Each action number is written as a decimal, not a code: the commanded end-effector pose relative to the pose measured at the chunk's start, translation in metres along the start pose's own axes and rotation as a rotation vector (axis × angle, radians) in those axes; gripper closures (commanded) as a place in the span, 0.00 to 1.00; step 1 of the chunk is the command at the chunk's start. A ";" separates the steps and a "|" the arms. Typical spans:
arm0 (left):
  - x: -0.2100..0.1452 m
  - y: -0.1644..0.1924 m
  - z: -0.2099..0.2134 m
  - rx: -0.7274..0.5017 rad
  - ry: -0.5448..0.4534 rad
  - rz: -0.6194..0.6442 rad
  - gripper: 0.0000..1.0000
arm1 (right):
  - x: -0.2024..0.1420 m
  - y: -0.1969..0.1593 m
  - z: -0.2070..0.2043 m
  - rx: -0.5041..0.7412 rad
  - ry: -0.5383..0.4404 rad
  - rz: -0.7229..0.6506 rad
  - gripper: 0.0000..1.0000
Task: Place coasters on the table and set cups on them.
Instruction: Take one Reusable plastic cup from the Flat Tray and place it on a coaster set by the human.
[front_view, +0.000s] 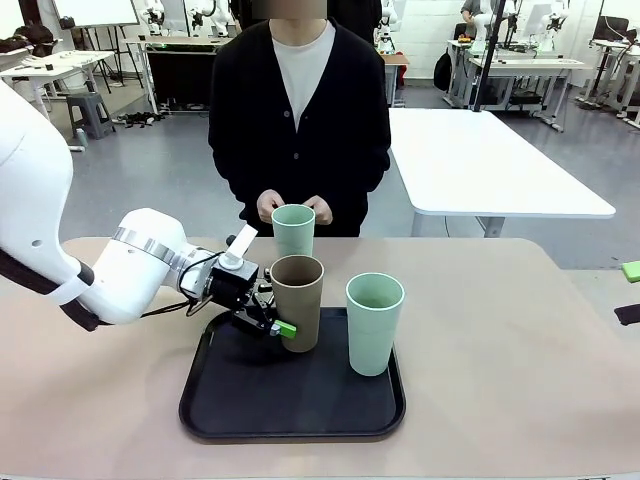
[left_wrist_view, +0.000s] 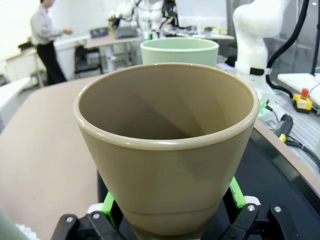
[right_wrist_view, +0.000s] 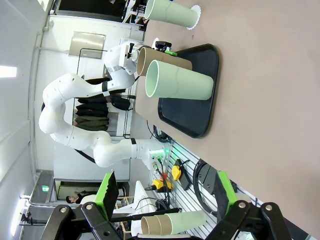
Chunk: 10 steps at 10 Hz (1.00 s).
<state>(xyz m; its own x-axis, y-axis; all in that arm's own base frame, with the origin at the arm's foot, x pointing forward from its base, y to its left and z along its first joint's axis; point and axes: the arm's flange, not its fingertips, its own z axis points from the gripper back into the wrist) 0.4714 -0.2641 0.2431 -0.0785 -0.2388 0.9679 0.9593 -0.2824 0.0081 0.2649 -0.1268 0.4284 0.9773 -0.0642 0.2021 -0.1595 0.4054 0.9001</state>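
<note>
A light brown cup stands on the black tray, and my left gripper is open with a finger on each side of its lower part. In the left wrist view the brown cup rises between my green pads. A mint cup stands to its right on the tray. Another mint cup stands at the table's far side on a white coaster. My right gripper is open and holds nothing, hovering off the table's right end.
The person stands at the far side with both hands just behind the far mint cup. A white table is behind on the right. Beige tabletop lies bare left and right of the tray.
</note>
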 end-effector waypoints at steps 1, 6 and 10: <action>-0.004 0.006 -0.008 0.026 -0.019 -0.027 0.00 | 0.001 0.000 0.000 0.013 -0.006 0.008 0.00; -0.001 0.004 -0.005 0.042 -0.032 -0.027 0.62 | 0.001 0.000 0.000 0.013 -0.006 0.008 0.00; 0.054 -0.028 0.034 0.074 -0.058 -0.001 1.00 | 0.001 0.000 0.000 0.013 -0.006 0.008 0.00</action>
<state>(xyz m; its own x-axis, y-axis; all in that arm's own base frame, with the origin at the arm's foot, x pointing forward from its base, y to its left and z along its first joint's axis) 0.4677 -0.2534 0.2717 -0.0812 -0.2148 0.9733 0.9666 -0.2550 0.0243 0.2650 -0.1267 0.4283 0.9773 -0.0641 0.2017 -0.1592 0.4052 0.9002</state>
